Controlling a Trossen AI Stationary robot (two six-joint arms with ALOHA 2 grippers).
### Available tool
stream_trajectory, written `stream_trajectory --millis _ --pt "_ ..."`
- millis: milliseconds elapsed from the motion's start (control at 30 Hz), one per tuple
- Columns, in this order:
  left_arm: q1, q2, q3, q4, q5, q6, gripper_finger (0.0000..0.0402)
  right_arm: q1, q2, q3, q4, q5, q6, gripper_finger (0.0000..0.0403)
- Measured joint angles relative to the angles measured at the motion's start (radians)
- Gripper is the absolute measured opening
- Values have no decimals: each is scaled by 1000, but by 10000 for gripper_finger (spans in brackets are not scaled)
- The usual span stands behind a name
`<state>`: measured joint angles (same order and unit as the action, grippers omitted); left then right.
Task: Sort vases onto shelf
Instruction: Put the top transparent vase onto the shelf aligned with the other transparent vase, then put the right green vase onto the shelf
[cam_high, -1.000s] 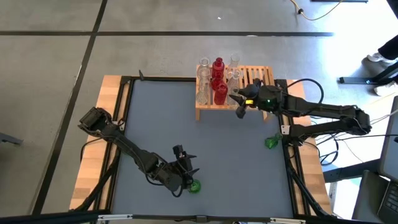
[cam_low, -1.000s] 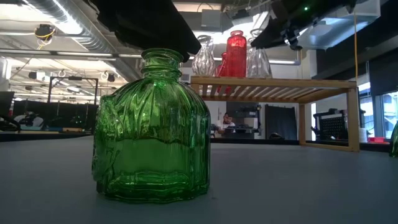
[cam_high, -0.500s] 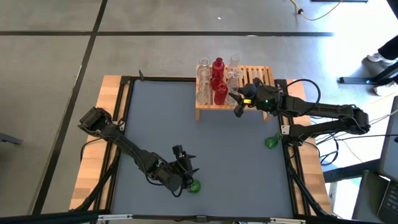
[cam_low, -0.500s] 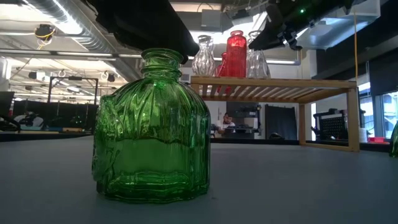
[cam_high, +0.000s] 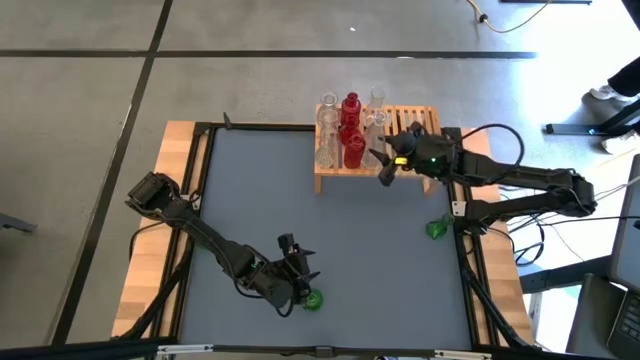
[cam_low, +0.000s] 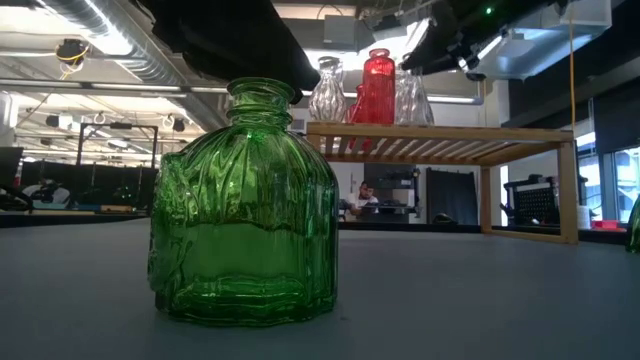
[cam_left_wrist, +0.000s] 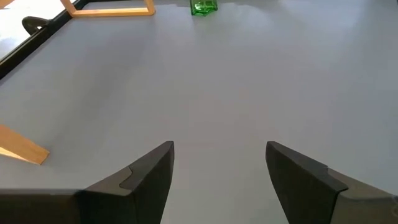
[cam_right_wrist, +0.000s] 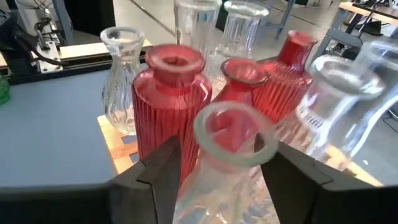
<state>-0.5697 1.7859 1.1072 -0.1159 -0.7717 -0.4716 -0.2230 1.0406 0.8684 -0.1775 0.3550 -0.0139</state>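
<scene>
Shelf (cam_high: 400, 170): low slatted wooden rack at the far edge of the table (cam_high: 330, 240), its long side running along that edge.
Vases on shelf (cam_high: 350, 130): red and clear ones clustered at the shelf's left end, all upright, necks pointing up.
Right claw (cam_high: 385, 165): over the shelf just right of that cluster; its fingers stand on either side of a clear vase (cam_right_wrist: 231, 155), upright with its mouth up, parted with a little room around the neck; whether they touch the glass is unclear.
Left claw (cam_high: 300, 285): well away from the shelf at the table's near edge, fingers spread wide, gripping nothing.
Green vase (cam_high: 314, 299): upright beside the left claw.
Second green vase (cam_high: 436, 228): on the table near the shelf's right end.
</scene>
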Motion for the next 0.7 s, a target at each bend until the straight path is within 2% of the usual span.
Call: stream_trajectory --millis 133,367,533,700 --pt "0 0 0 0 0 0 248 0 -5 79 -119 0 -15 199" --pt "0 0 0 -1 7 1 248 38 -5 295 -519 -58 87 200" --pt "2 0 0 -2 7 1 248 160 -16 422 -777 -72 229 200" --pt "2 0 0 -1 7 1 248 334 -31 443 -986 -88 465 200"
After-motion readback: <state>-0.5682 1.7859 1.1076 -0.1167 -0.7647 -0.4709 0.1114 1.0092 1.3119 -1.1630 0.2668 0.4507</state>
